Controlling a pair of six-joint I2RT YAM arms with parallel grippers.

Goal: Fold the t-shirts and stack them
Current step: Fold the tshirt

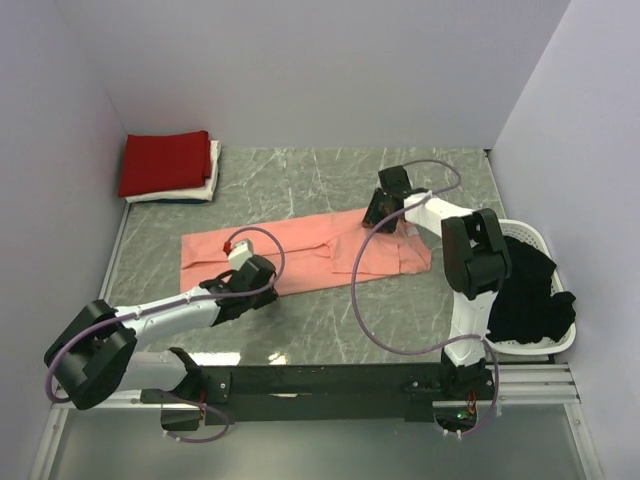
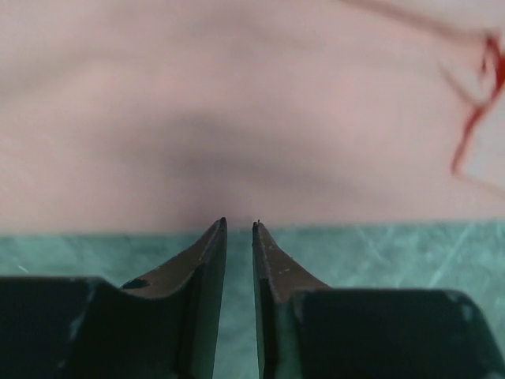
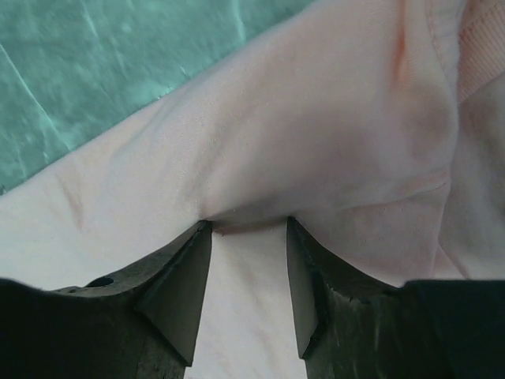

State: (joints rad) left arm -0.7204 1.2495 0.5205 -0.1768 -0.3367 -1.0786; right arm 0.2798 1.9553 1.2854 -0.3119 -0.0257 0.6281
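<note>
The salmon-pink t-shirt [image 1: 300,245] lies as a long folded strip across the middle of the table. My left gripper [image 1: 255,285] is at its near edge. In the left wrist view my left gripper [image 2: 239,225] has its jaws nearly together, bare table in the thin gap and its tips at the hem of the pink cloth [image 2: 237,118]. My right gripper [image 1: 378,215] presses down on the strip's far right part. There my right gripper [image 3: 248,225] is open, with pink cloth [image 3: 316,118] bunched at its tips. A deep red shirt [image 1: 165,160] lies folded on a white one [image 1: 212,172] at the back left. A black shirt [image 1: 525,290] fills the basket.
The white slatted basket [image 1: 530,232] stands at the right table edge beside the right arm. Grey walls close the back and both sides. The green marbled tabletop [image 1: 300,170] shows between the strip and the back wall. The arms' rail runs along the near edge.
</note>
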